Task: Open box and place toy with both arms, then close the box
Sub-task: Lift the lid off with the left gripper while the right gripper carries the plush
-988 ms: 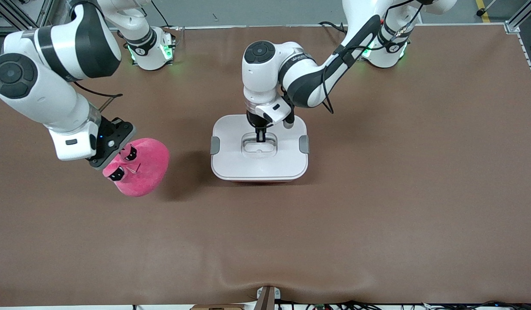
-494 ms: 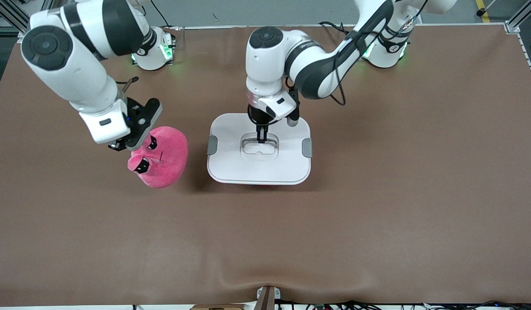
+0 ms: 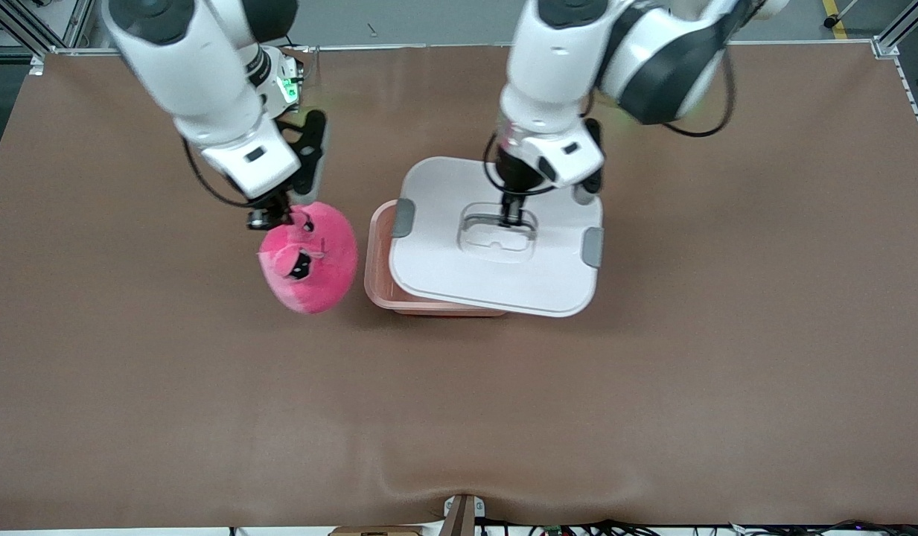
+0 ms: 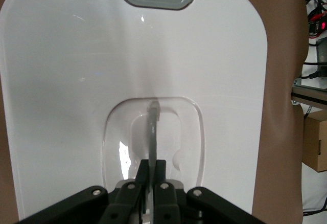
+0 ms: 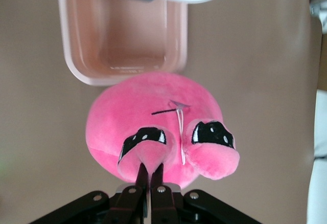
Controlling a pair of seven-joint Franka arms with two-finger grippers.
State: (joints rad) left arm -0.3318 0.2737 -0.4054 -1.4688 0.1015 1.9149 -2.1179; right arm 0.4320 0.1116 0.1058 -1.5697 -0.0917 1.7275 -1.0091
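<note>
On my front feed the left gripper [image 3: 512, 220] sits right of centre in the upper half of the frame, its fingers [image 4: 152, 170] pinched tight on the thin upright tab of the clear handle [image 3: 497, 231] recessed in the white lid [image 3: 496, 264]. The lid hangs from that grip, lifted off the box [image 3: 380, 275] and shifted toward the left arm's end of the bench [image 3: 652, 387], so it covers most of the tub while a pale pink strip of rim and wall shows at the lid's left edge in the frame. The lid's two grey clips [image 3: 403, 217] mark a line that runs slightly down to the right across the frame, so the lid is turned a little against the tub below it.

The right gripper [image 3: 271, 218] is left of centre in the upper half of the frame, over the bench just beside the box. Its fingers [image 5: 151, 175] are closed to a narrow pinch on a fold of the toy [image 3: 310, 260] next to one of its dark eyes. The toy dangles below that grip, clear of the bench, its face turned up toward the gripper. In the right wrist feed I see the open corner of the box past the toy, with the lid's edge and one grey clip over it.
</note>
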